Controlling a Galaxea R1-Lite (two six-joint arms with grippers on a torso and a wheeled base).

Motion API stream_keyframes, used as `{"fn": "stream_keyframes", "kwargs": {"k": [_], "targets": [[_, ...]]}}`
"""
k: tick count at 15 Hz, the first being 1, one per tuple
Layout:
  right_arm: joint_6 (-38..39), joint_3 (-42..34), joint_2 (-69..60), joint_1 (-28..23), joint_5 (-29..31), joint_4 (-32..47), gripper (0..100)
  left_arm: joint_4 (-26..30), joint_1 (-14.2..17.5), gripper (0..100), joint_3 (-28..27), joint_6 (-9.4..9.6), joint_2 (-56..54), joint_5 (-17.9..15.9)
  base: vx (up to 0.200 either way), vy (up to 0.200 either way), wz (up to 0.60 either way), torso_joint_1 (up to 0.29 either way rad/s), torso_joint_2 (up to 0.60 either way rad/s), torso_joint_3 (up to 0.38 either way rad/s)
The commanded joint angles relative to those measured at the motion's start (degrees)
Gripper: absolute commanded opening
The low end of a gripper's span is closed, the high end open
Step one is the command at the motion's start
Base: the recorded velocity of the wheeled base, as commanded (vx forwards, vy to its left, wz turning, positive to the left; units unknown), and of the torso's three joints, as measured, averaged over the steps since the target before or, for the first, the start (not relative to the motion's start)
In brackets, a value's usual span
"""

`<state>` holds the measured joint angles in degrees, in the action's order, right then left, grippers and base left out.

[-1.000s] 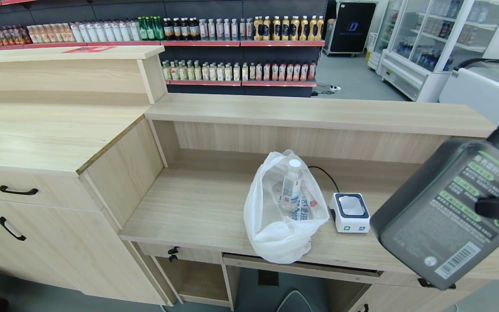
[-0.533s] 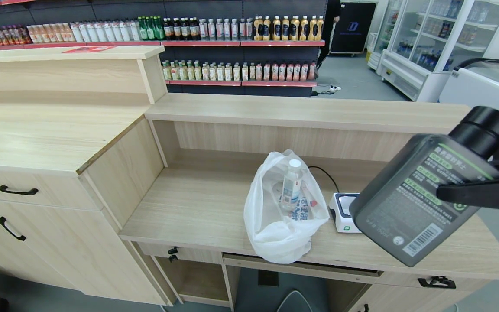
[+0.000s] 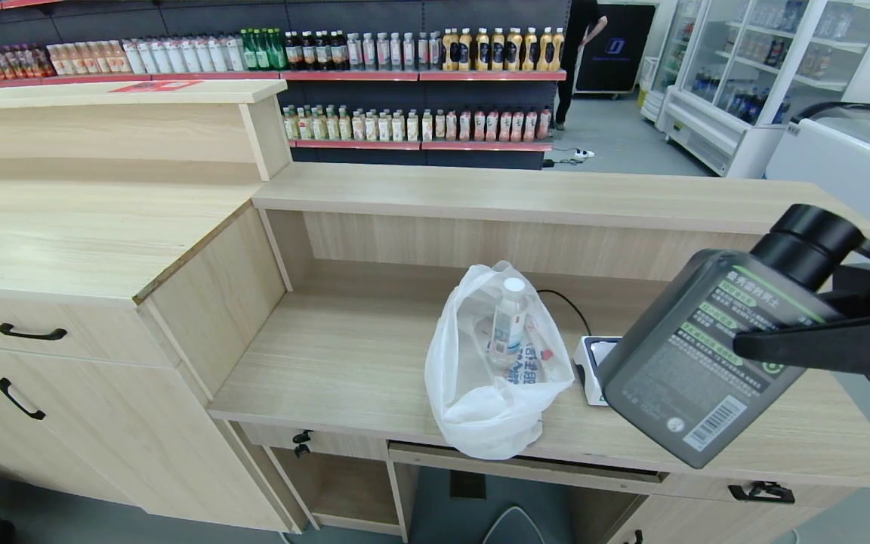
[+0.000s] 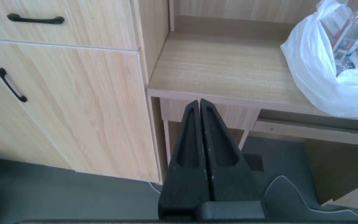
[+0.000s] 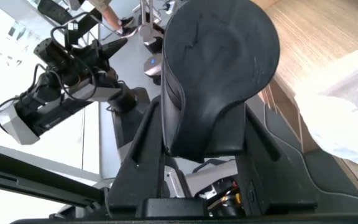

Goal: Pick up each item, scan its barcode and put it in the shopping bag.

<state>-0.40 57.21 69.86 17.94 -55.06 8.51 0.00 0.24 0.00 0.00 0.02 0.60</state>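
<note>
While the left jaws lie together, the tilted grey bottle (image 3: 669,378) sits clamped between the right jaws.

Pale matt wood-grain counter (image 3: 344,355); thin crinkled translucent white plastic shopping bag (image 3: 480,408); smooth dark grey plastic pump bottle (image 3: 661,370).

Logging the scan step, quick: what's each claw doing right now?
Left claw: closed, empty.
Right claw: closed on the dark pump bottle.
</note>
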Motion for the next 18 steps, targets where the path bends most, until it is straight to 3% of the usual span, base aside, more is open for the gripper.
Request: {"fn": "stream_keyframes", "kwargs": {"k": [1,5,16,18], "targets": [[0.0,0.1,0.6,0.6,0.0,0.0,0,0.0,0.0,0,0.0,0.00,0.0,0.0,0.000,0.000,0.00,0.000,0.00,0.000],[0.0,-0.1,0.5,2.5,0.0,0.0,0,0.0,0.0,0,0.0,0.00,0.0,0.0,0.000,0.000,0.00,0.000,0.00,0.000],[-0.2,-0.1,1.6,1.6,0.0,-1.8,0,0.0,0.0,0,0.0,0.00,0.0,0.0,0.000,0.000,0.00,0.000,0.00,0.000],[-3.2,-1.5,2.3,-1.9,5.5,-4.5,0,0.0,0.0,0,0.0,0.00,0.0,0.0,0.000,0.000,0.00,0.000,0.00,0.000]]}}
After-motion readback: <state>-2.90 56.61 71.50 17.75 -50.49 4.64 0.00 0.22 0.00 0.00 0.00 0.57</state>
